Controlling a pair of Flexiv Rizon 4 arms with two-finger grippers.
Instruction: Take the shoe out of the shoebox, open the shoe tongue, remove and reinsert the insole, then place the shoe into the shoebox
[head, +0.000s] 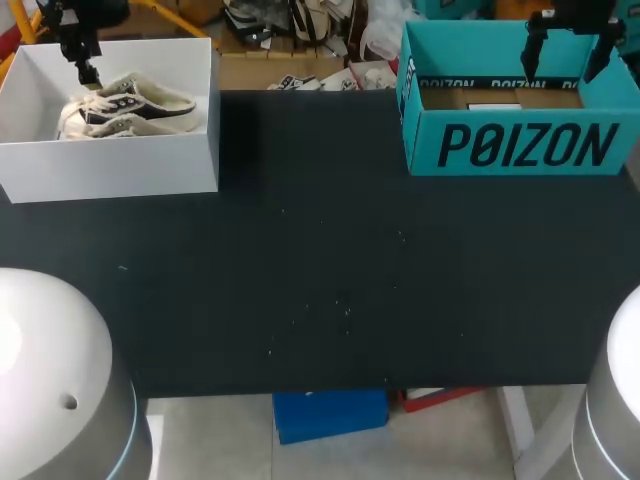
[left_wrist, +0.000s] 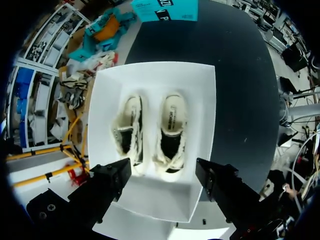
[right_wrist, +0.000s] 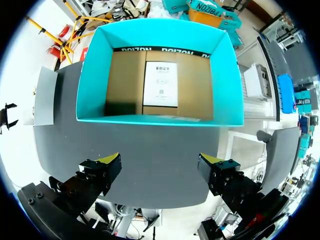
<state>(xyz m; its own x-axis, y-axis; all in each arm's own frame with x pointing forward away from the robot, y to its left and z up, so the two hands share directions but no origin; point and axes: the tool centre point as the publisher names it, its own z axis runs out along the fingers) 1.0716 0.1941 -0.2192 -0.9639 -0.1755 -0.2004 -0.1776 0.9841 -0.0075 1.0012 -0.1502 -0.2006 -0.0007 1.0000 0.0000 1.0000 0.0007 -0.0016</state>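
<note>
Shoes (head: 130, 105), a pair of low cream canvas sneakers with dark trim, lie side by side in the white shoebox (head: 110, 160), which sits at ten o'clock on the dark table (head: 320, 270). My left gripper (left_wrist: 162, 175) hangs over that box with its fingers spread wide and nothing between them. In the left wrist view both shoes lie just ahead of the tips.

My right gripper (right_wrist: 159, 162) is also spread and holds nothing. It is up at two o'clock by the teal box (head: 520, 145), which has no shoe in it, so I judge the first step is not yet begun.

I expect the shoe to be light, with a soft upper that will fold under a pinch and a stiffer rubber sole. The laces (left_wrist: 125, 137) look loose and could snag a finger. I would take hold at the heel collar or across the sidewall low by the sole, where the shoe should keep its shape, and leave the tongue free for the other arm. The insole (left_wrist: 172, 115) is probably thin and floppy, so it wants a grip at the heel end.

As for writing, the teal box carries large dark lettering across its front wall and a band of smaller lettering inside its far wall. A white sheet (right_wrist: 161, 84) with fine print lies on its brown floor, and the insole bears a dark mark. I cannot make out the fine print or that mark.
</note>
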